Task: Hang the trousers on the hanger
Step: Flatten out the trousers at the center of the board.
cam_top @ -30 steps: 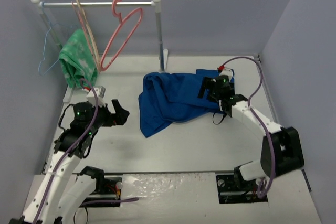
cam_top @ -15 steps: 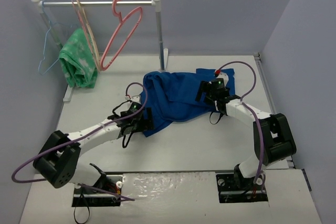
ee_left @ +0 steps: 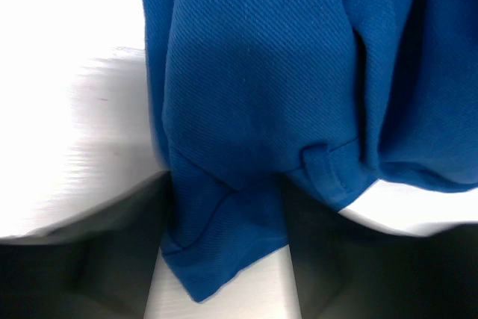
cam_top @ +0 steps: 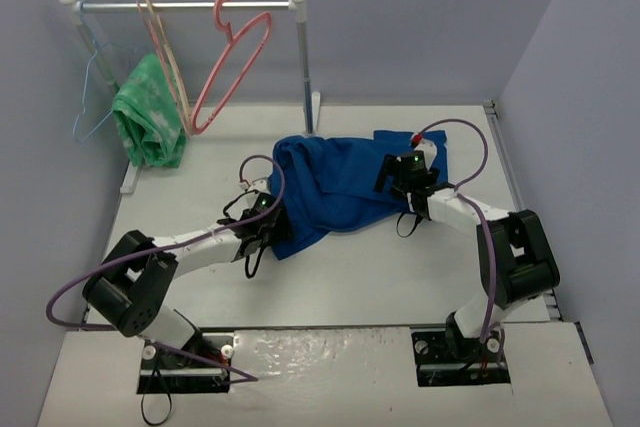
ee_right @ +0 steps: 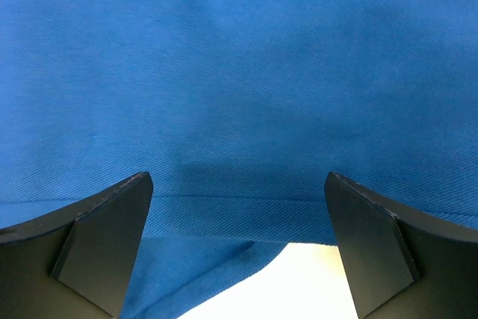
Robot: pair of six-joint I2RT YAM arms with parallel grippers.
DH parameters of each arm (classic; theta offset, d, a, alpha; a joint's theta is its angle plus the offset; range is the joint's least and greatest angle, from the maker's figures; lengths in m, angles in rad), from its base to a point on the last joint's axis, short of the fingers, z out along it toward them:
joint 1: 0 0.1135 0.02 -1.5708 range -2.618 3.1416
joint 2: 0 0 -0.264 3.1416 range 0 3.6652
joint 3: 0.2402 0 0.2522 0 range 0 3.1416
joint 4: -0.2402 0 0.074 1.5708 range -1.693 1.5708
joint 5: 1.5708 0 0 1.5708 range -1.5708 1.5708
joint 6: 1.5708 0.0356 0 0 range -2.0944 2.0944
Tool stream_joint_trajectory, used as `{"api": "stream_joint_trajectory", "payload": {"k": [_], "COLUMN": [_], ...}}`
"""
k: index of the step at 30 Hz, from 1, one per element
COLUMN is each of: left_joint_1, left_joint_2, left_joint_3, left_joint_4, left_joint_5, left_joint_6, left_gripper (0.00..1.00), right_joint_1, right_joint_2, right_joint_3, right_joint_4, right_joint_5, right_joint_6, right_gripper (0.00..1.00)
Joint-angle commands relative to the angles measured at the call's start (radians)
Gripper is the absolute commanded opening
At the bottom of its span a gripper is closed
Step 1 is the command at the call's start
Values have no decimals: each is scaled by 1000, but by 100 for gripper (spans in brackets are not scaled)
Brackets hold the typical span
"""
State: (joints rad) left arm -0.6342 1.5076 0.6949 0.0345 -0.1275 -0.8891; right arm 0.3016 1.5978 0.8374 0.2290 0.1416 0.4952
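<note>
The royal-blue trousers (cam_top: 335,192) lie crumpled on the white table right of centre. The pink hanger (cam_top: 232,72) hangs by its hook from the rail at the back left, far from both arms. My left gripper (cam_top: 273,232) lies low at the trousers' near-left corner. In the left wrist view that corner (ee_left: 224,237) sits between the blurred dark fingers (ee_left: 82,259) of the left gripper (ee_left: 224,267), with table showing in the gap. My right gripper (cam_top: 393,175) hovers over the cloth's right part. It (ee_right: 237,184) stands wide open over a hem (ee_right: 239,110), touching nothing.
A clothes rack (cam_top: 300,57) stands at the back, its foot close behind the trousers. On its rail hang a green patterned cloth (cam_top: 148,117), a beige hanger (cam_top: 165,52) and a thin light-blue wire hanger (cam_top: 90,97). Grey walls close in on the left, back and right.
My left arm has swung from the left side of the table across to the trousers' near-left corner, and its jaws have narrowed. The right gripper has shifted only slightly over the cloth.
</note>
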Motion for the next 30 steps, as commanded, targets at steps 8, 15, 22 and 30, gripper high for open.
{"api": "stream_joint_trajectory", "payload": {"k": [8,15,22,30], "left_joint_1": [7,85,221,296], "left_joint_2": [-178,-438,-524,-590], "left_joint_3": [96,295,484,527], "left_joint_4": [-331,-604,-827,-837], "left_joint_5": [-132,-252,-250,-384], "left_joint_6": [145,340,557,752], "left_gripper": [0,0,0,0], "right_joint_1": [-36,-96,-192,-250], "right_joint_2": [37,59,84,81], "right_joint_3": [-7,8,93,321], "right_joint_4": [9,-1,-29,-80], "right_joint_5": [135,123,157,242], "right_joint_6": [79,85,59,-71], "right_gripper": [98,98,97,97]}}
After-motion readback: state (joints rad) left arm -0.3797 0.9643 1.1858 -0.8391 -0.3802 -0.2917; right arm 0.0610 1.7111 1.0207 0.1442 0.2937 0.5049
